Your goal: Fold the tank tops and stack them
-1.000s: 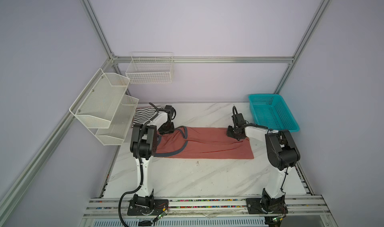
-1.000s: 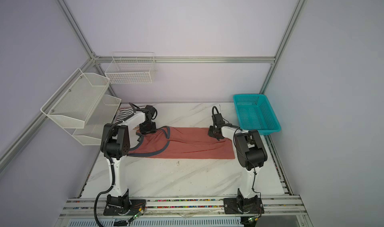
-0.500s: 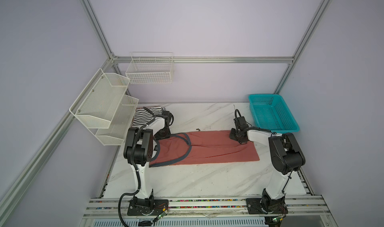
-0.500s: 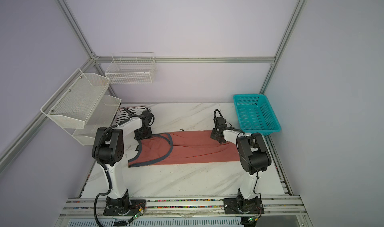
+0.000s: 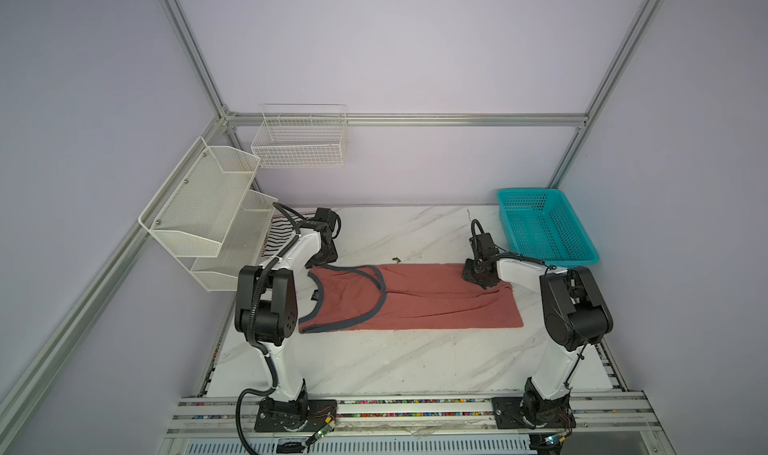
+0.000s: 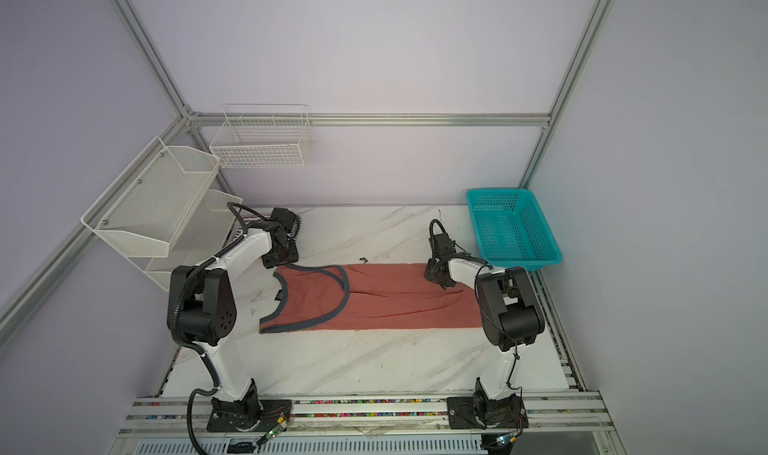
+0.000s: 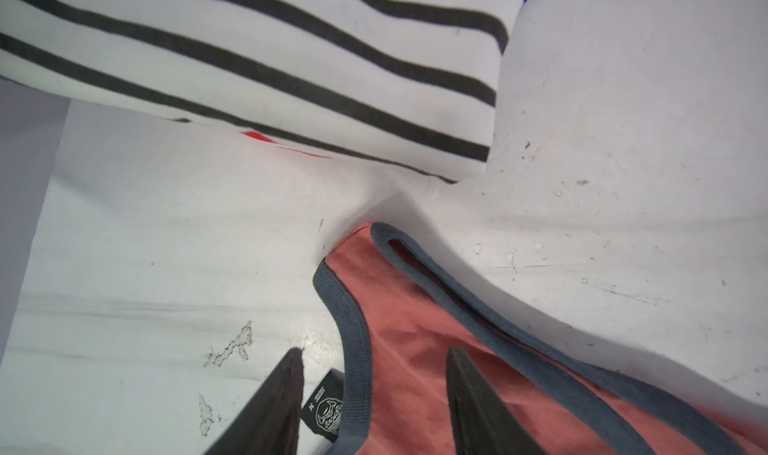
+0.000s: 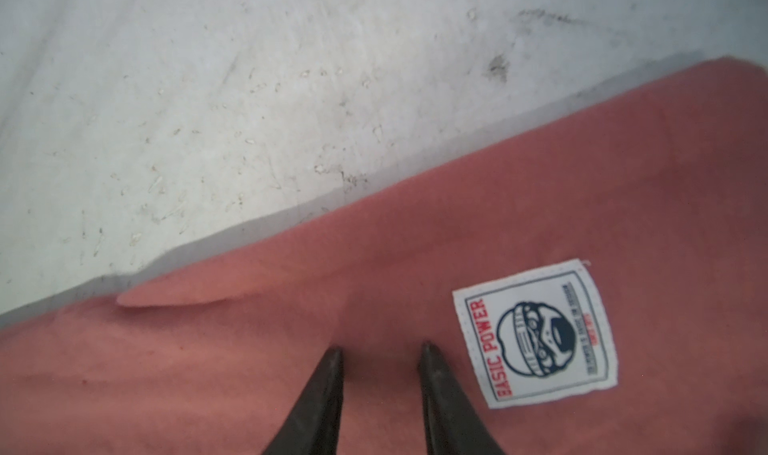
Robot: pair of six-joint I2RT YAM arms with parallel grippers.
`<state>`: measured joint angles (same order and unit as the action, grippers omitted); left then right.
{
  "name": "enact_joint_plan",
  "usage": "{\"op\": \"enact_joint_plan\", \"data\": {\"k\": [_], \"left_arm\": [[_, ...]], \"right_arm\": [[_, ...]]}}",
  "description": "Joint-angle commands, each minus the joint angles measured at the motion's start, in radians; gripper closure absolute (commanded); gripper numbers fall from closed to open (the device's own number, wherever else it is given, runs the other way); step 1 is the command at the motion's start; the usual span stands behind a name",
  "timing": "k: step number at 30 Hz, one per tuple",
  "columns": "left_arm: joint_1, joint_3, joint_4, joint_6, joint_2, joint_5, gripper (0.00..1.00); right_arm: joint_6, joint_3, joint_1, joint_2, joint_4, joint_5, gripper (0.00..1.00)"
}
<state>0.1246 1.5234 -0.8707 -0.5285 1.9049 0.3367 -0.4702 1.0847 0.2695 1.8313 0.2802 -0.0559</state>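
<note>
Left jaws parted and empty, poised over the neck end of the salmon tank top, astride its grey-blue trim and small black tag. Right jaws parted more narrowly, tips down at the same top's plain cloth beside a white patch, no fold pinched between. Top spread flat across the middle of the table, its left edge partly behind the left arm in a top view. Just beyond the left jaws, a folded black-striped white top over a sliver of red cloth, tucked under the wire shelf. Turquoise basket near the right jaws, at the far right corner.
</note>
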Motion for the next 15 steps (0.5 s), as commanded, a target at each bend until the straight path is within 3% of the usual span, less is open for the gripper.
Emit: {"op": "enact_joint_plan", "data": {"k": [1,15], "left_arm": [[-0.003,0.114,-0.053,0.036,0.062,-0.007,0.46],[-0.03,0.266,-0.076,0.012,0.224,0.009,0.49]], "right_arm": [[0.008,-0.016,-0.001,0.043,0.116,0.009,0.64],[0.015,-0.032,-0.001,0.049,0.111,0.007,0.64]]}}
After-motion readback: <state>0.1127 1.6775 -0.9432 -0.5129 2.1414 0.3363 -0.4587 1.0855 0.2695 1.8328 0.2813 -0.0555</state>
